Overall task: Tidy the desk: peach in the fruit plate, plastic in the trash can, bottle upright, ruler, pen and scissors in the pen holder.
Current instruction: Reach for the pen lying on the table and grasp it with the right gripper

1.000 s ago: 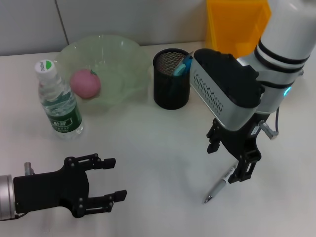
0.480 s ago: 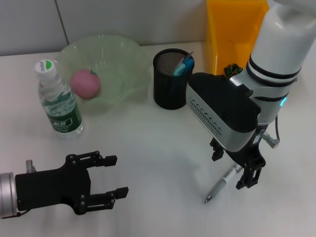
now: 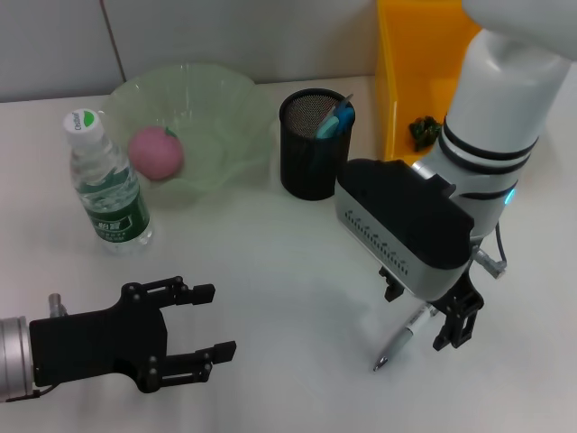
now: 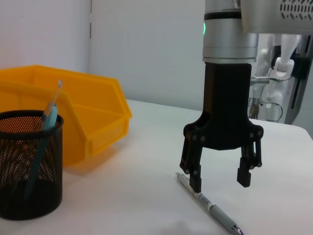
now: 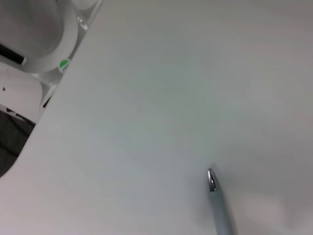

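Right gripper straddling the pen, jaws apart.

My right gripper [image 4: 221, 174] hangs spread over the pen [image 4: 209, 203], fingers either side of its rear end, not yet clamped; the barrel lies on the desk [image 3: 288, 262], tip pointing near-left. My left gripper [image 3: 194, 334] idles open, well apart at near left.

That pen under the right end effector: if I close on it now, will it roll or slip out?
The pen is a slim round barrel lying flat on the smooth table, so it may roll if one finger touches first. It looks stiff and light. The open right end effector straddles its upper end, not its middle, so it may tilt when lifted.
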